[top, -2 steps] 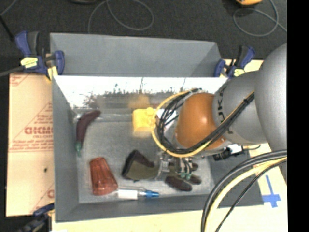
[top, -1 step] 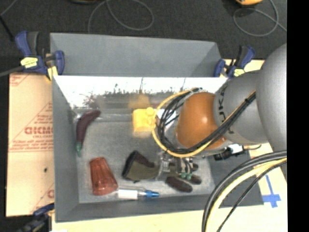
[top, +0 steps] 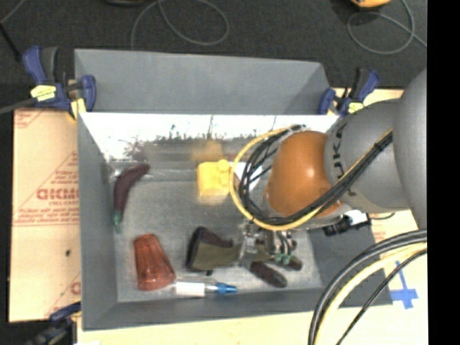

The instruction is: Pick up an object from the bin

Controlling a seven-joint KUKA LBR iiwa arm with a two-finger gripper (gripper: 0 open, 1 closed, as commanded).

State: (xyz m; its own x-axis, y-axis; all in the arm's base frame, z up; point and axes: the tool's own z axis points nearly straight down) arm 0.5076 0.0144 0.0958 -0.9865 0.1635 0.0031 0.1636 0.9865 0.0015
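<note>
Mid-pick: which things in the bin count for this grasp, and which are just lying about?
In play: gripper, down at the lower right of the view; dark olive bag-like thing just left of it; dark brown oblong piece just below it in the view.

Lying about: purple aubergine toy, yellow block, red cup, white marker with blue cap.

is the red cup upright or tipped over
Tipped over: the red cup lies on its side, at the view's lower left of the bin.

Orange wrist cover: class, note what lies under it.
The gripper hangs below it, near a dark olive object and a small brown piece. Anything directly beneath is covered.
</note>
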